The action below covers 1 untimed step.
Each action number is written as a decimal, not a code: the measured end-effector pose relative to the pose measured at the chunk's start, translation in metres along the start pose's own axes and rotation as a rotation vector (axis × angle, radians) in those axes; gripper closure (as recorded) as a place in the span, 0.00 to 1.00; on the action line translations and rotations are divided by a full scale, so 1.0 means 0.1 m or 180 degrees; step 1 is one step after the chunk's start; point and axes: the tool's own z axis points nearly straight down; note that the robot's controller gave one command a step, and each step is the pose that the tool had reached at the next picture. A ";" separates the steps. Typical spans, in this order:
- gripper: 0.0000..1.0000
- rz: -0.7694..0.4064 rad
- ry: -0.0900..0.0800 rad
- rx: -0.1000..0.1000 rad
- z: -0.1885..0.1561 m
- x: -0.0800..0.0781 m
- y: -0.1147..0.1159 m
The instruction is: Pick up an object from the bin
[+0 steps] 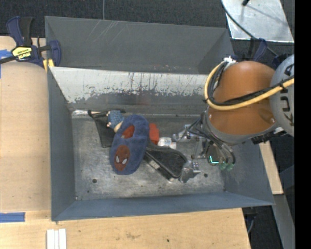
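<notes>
On the bin's [145,205] floor, right of middle, the hand [188,154] hangs low with its fingers spread and nothing between them. The nearer tip is just beside the right end of a flat black case [166,163]. Left of it lies a blue slipper [128,145], and farther back an orange piece [153,133]. Step in hand, as judged: the approach, with no grasp yet. The next move calls for straddling the case's end, lowering, then closing.

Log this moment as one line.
gripper: over bin floor, right side | nearest: black flat object | beyond it: blue slipper
</notes>
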 end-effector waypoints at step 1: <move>0.00 0.0104 -0.0023 -0.0003 1.00 -0.41 -0.14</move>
